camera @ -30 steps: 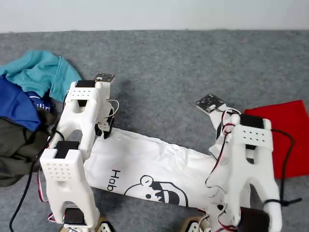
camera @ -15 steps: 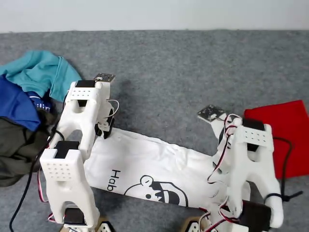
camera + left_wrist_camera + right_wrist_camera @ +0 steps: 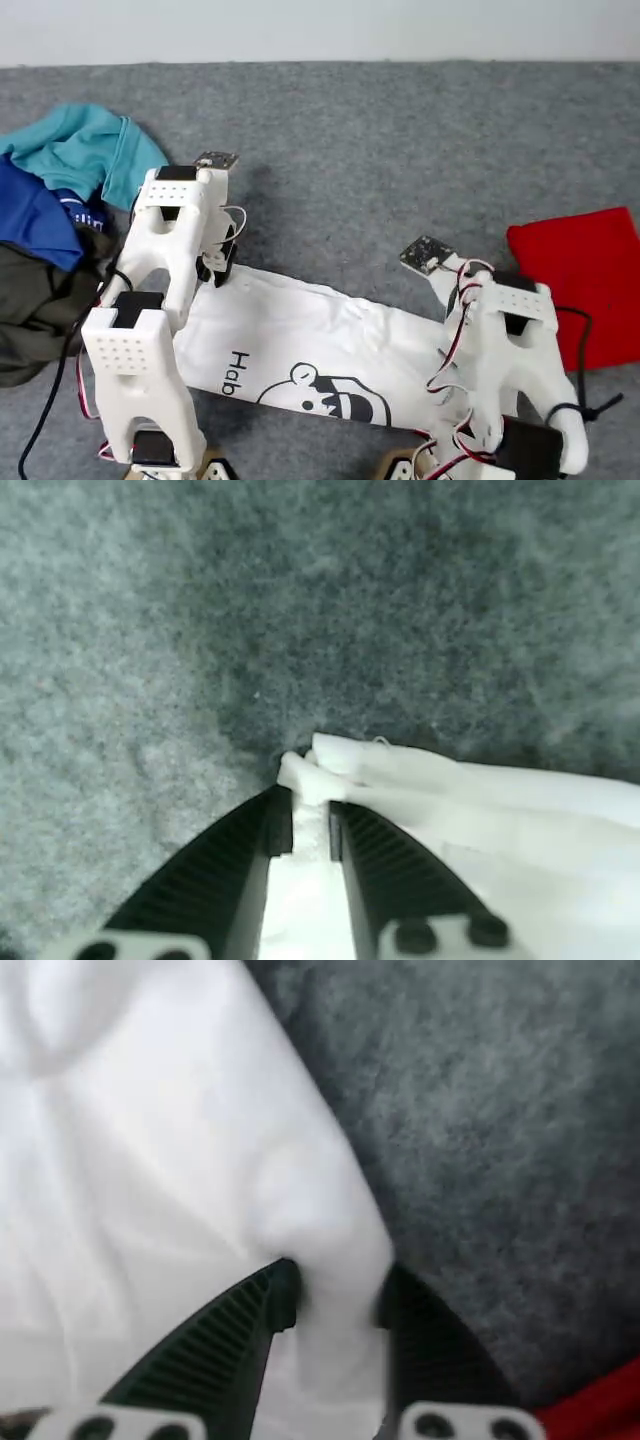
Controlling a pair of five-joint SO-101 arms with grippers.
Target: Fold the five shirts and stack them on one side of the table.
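Note:
A white shirt [image 3: 320,345] with a black print lies spread on the grey table [image 3: 380,140] between my two arms. My left gripper [image 3: 305,820] is shut on its far left corner, with bunched white fabric [image 3: 330,765] sticking out past the tips. At the shirt's right edge, my right gripper [image 3: 335,1295] is closing on a raised fold of the white fabric [image 3: 180,1160] between its black fingers. A folded red shirt [image 3: 580,280] lies flat at the table's right side. Teal [image 3: 85,145], blue [image 3: 35,215] and dark olive [image 3: 30,300] shirts sit heaped at the left.
The left arm [image 3: 165,260] stands close beside the heap of shirts. The right arm [image 3: 505,350] stands between the white shirt and the red one. Cables hang by both arm bases at the front edge. Bare grey table stretches across the back.
The right arm has drawn back toward the front and slightly left, away from the red shirt. The left arm and the white shirt's left corner have kept still.

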